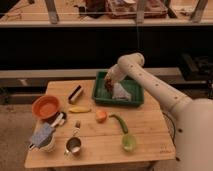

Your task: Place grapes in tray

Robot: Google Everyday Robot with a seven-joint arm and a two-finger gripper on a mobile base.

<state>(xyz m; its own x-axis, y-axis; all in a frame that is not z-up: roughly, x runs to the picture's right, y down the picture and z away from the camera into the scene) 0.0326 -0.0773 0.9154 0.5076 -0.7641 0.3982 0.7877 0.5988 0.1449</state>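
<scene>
The green tray (134,90) stands at the back middle of the wooden table. My gripper (110,83) reaches down into the tray's left part from the white arm that bends above it. It is opening to let go of the grapes (108,87), a dark reddish bunch just over the tray floor. I cannot tell whether the bunch touches the floor. A white object (120,92) lies in the tray right beside the grapes.
On the table are an orange bowl (45,106) at the left, a dark brush (75,93), a yellow banana (79,109), an orange fruit (101,115), a green vegetable (120,123), a green cup (129,142), a metal cup (74,145) and a white bowl with a blue cloth (43,137).
</scene>
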